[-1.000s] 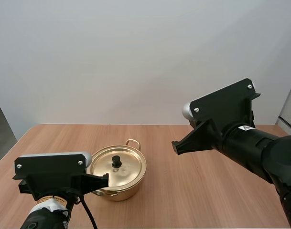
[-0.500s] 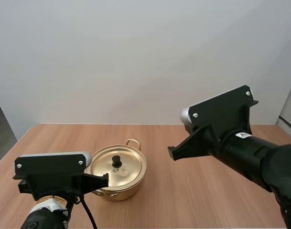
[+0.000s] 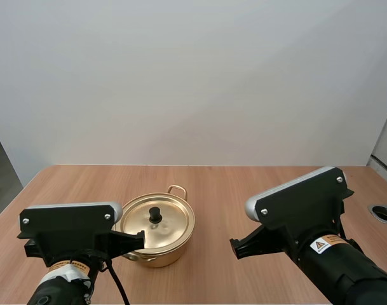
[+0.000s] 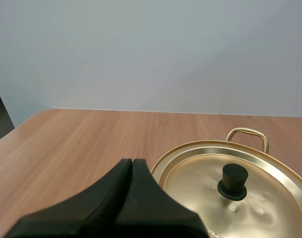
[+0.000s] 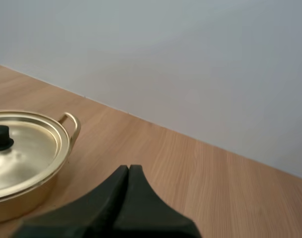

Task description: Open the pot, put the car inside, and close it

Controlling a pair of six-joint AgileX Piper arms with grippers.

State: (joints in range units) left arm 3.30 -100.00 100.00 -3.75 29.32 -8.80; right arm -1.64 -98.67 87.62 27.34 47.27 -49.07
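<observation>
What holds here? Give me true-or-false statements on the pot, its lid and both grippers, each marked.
1. The lid sits on the pot. True.
2. The left gripper pinches the lid's knob. False: it is shut on nothing, near the pot's rim and apart from the knob.
3. The right gripper is shut on nothing. True.
4. The pot lies tipped on its side. False: it stands upright on the table.
</observation>
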